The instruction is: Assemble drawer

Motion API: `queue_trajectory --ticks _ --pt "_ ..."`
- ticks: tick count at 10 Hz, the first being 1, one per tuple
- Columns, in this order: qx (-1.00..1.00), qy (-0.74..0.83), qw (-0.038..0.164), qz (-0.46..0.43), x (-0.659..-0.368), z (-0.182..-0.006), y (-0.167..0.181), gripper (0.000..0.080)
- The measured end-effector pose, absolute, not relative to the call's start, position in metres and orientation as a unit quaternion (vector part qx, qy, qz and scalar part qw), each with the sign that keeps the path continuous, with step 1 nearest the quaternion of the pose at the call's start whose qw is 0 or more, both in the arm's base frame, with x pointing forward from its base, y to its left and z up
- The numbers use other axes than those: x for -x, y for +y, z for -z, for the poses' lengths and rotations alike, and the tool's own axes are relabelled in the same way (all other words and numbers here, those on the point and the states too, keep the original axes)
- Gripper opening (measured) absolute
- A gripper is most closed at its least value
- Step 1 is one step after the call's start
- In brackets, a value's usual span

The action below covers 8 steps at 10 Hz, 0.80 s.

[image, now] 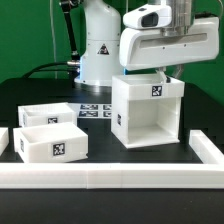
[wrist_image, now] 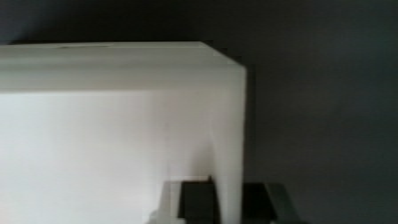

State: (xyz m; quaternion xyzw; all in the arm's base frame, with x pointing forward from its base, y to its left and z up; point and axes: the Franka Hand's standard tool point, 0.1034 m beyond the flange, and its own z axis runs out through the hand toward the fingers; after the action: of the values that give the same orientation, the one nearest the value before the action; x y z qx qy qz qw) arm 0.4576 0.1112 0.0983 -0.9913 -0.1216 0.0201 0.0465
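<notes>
The white drawer housing (image: 148,112) stands upright in the middle of the table, its open front facing the camera and a tag on its top edge. My gripper (image: 170,70) is right above the housing's top, on the exterior view's right. In the wrist view my gripper (wrist_image: 231,198) straddles a thin upright wall of the housing (wrist_image: 107,130), with a black finger (wrist_image: 192,203) tight against each side of the wall. Two shallow white trays sit on the exterior view's left: one in front (image: 50,143) with a tag, one behind it (image: 45,114).
The marker board (image: 95,110) lies flat behind the trays, next to the housing. A long white rail (image: 110,178) borders the table's front and both sides. The robot's base (image: 98,50) stands at the back.
</notes>
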Motion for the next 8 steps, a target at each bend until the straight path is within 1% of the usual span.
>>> queue_trajectory --ticks 2,5,7,8 --pt "0.993 -0.102 0.050 -0.011 -0.490 -0.098 0.101 0.0039" --pt "0.995 -0.089 0.052 0.008 -0.530 -0.099 0.087 0.0041" --pt "0.995 -0.089 0.052 0.017 -0.544 -0.099 0.084 0.0041" --pt "0.994 -0.097 0.052 0.020 -0.546 -0.100 0.083 0.0041"
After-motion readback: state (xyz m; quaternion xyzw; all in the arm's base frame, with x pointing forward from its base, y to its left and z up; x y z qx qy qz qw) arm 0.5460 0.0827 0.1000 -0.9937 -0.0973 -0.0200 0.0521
